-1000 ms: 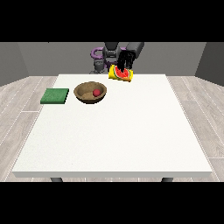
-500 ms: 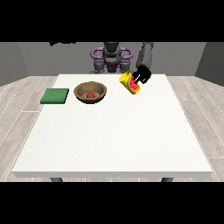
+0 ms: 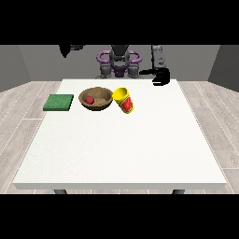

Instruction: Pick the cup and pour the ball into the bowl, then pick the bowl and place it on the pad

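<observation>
The brown bowl [image 3: 96,99] stands on the white table [image 3: 121,149] toward the back, with the red ball [image 3: 89,100] inside it. Just right of the bowl, the yellow cup [image 3: 124,100] with red markings is tilted, its mouth turned up and back. The green pad [image 3: 59,102] lies flat to the left of the bowl. At the view's right, a hand [image 3: 161,76] hovers over the table's back edge with relaxed fingers, well apart from the cup and holding nothing. At the view's left, the other hand [image 3: 65,49] is raised high behind the table.
The robot's torso [image 3: 119,63] stands behind the table's back edge. The white tabletop stretches wide in front of the bowl, cup and pad. Grey plank floor surrounds the table.
The hand at the view's right held the tilted cup; it has let go and pulled back to the right. The cup is now tilted beside the bowl.
</observation>
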Action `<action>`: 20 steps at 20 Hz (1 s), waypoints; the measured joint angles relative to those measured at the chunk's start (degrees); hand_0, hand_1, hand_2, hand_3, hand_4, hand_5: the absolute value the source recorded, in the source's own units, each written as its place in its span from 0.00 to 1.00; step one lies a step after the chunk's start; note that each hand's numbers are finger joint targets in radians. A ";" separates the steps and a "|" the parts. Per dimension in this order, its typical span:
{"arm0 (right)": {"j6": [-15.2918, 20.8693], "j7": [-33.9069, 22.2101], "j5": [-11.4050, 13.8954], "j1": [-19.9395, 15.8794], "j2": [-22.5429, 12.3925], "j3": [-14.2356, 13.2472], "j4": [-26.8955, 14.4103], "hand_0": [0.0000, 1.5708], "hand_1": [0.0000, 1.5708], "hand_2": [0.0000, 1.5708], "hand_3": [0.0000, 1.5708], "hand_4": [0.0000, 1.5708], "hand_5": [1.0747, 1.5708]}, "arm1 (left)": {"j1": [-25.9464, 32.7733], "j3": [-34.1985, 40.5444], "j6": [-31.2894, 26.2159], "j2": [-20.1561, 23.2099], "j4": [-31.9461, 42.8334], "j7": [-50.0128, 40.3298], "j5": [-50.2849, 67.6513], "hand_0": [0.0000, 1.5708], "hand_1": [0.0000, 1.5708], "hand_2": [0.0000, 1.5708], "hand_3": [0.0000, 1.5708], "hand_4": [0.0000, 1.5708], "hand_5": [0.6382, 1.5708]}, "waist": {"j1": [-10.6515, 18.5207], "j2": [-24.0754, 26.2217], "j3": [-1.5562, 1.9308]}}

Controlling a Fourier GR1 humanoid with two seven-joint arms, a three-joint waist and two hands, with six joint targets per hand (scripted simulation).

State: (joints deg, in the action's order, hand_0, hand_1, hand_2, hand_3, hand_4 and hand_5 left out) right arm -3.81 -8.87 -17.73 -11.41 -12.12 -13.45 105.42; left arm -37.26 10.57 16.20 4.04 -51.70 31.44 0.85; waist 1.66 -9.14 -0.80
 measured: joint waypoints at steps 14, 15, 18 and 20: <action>5.50 3.68 6.60 -2.80 5.33 4.81 -4.14 0.00 0.00 0.00 0.00 0.25 0.99 | -8.54 10.23 -27.60 22.50 3.37 -4.16 14.55 0.00 0.00 0.00 0.00 0.00 0.94 | 1.18 -9.15 0.80; 5.22 4.91 6.21 -3.09 5.38 4.02 -6.51 0.00 0.00 0.00 0.00 0.25 1.00 | -9.43 10.20 -28.26 23.95 2.90 -5.75 14.69 0.00 0.00 0.00 0.00 0.00 0.94 | 1.55 -9.17 0.83; 3.68 9.12 5.52 -3.64 6.21 3.40 -13.26 0.00 0.00 0.00 0.00 0.25 1.00 | -11.89 10.13 -28.58 26.95 1.79 -9.32 14.76 0.00 0.00 0.00 0.00 0.00 0.95 | 1.47 -9.63 0.87; 2.68 12.48 5.05 -4.00 6.80 2.73 -17.77 0.00 0.00 0.00 0.00 0.23 1.00 | -13.18 10.14 -29.00 28.98 1.00 -11.45 14.83 0.00 0.00 0.00 0.00 0.00 0.95 | 1.49 -9.93 0.88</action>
State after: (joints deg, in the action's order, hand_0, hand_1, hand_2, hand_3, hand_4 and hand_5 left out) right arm -1.13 3.61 -12.68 -15.41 -5.32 -10.73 87.66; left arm -50.44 20.71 -12.80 33.02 -50.70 19.98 15.67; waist 3.15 -19.07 0.09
